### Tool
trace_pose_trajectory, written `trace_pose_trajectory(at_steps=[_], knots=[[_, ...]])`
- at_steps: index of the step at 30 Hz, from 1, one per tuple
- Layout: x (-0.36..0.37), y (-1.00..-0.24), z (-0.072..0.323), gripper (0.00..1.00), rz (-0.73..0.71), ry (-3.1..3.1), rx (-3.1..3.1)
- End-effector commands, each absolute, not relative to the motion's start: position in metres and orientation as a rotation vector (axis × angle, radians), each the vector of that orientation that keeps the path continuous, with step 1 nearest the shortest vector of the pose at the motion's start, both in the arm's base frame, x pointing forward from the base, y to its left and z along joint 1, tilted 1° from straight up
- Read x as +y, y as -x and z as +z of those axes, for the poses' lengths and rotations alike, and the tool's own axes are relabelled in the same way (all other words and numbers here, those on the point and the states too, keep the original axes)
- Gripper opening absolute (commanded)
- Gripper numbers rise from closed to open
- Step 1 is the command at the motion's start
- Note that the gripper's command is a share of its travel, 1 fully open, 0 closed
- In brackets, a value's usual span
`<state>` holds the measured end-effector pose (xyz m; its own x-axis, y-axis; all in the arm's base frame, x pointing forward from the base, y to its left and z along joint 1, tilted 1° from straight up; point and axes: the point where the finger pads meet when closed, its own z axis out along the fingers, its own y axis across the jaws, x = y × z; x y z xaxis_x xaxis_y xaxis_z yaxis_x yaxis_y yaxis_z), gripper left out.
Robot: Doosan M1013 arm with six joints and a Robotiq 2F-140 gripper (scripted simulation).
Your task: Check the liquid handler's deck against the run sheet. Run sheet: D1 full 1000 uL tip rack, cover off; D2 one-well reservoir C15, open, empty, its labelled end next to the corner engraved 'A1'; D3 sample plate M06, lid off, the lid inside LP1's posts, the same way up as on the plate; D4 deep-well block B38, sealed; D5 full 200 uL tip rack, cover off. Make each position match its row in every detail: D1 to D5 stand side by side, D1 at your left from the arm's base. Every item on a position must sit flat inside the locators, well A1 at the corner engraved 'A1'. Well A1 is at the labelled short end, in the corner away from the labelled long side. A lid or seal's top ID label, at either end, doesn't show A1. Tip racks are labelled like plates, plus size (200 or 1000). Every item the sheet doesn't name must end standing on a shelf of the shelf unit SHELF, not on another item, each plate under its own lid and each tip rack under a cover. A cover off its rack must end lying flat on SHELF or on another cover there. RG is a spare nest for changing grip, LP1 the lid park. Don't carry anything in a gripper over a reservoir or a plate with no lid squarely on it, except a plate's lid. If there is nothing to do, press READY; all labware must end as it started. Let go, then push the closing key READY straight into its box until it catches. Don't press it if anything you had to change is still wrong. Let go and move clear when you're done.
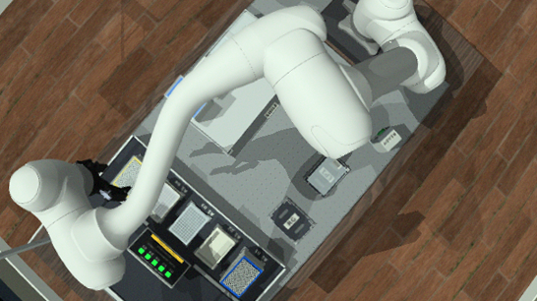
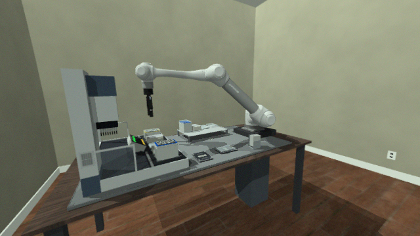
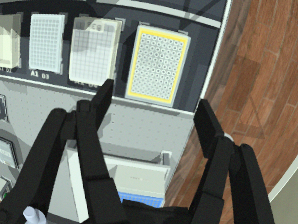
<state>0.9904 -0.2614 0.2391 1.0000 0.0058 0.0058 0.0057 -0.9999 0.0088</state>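
Note:
My gripper is open and empty, high above the deck's end by the yellow-rimmed tip rack; it also shows in the side view. In the wrist view the fingers frame the yellow-rimmed rack, with a pale sealed-looking block and a white well plate beside it. From above, the row goes on with the well plate, an open cream reservoir and a blue-rimmed tip rack. A clear lid lies in the lid park. My arm hides part of the block.
The shelf unit stands mid-table, with a blue-topped item at its end under my forearm. The RG nest and READY box lie right of it. The handler's tower and light panel flank the deck.

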Motion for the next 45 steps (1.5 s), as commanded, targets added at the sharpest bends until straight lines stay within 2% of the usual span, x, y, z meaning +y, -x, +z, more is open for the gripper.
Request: trace_pose_trajectory(at_steps=[1, 45], knots=[[-0.261, -0.991, 0.237, 0.67, 0.013, -3.133, 0.009], [-0.262, -0.991, 0.173, 0.67, 0.013, -3.133, 0.009]])
